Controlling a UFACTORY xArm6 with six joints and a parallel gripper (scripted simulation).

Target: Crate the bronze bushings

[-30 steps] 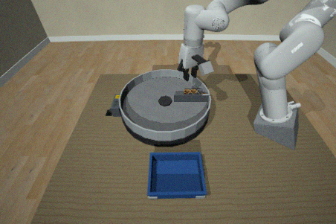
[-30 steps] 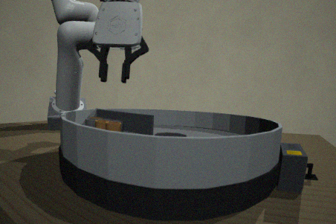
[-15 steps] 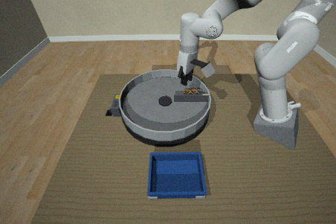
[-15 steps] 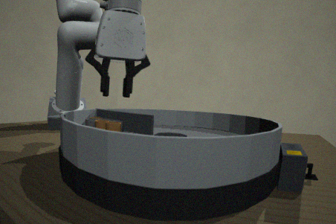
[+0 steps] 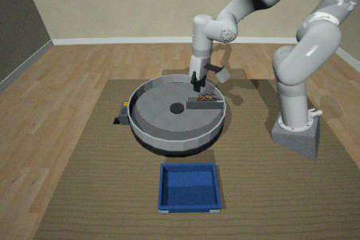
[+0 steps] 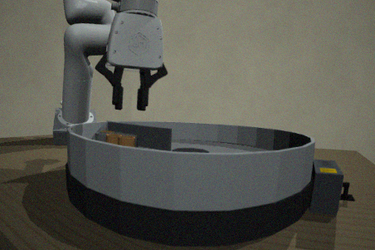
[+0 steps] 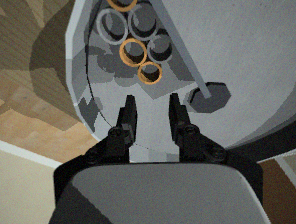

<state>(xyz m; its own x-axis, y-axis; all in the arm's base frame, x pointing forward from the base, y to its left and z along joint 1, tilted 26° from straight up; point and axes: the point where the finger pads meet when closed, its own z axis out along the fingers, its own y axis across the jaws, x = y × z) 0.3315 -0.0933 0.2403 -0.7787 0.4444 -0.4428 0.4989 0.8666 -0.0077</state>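
Grey-walled and round, the turning table (image 5: 137, 126) sits at the middle of a brown mat (image 5: 80, 192) as the xArm's gripper (image 6: 129, 102) hangs above its far rim, near the mat's back edge. The two dark fingers point straight down and stand partly apart with nothing between them; the exterior view shows clear air between their tips and the top of the wall.

Below and just ahead of the fingertips, a cluster of bushings lies on the disc, hemmed in between the outer wall and a straight grey divider (image 5: 205, 104) that runs from the dark hub (image 5: 176, 108) toward the rim on the arm's side. The wrist camera picks out three bronze bushings (image 7: 133, 51) as orange rings, one of them cut off by the top of the view, packed touching among the steel bushings (image 7: 113, 26), which show as grey rings. How many steel ones there are cannot be told, since the cluster runs out of view. All of them stand on end, bores facing up.

Toward the mat's front edge, well apart from the turning table, the blue crate (image 5: 162, 192) sits with its open top up. A small grey box with a yellow label (image 6: 327, 188) abuts the table's side. The arm's base (image 5: 312, 144) stands by the mat's right edge.
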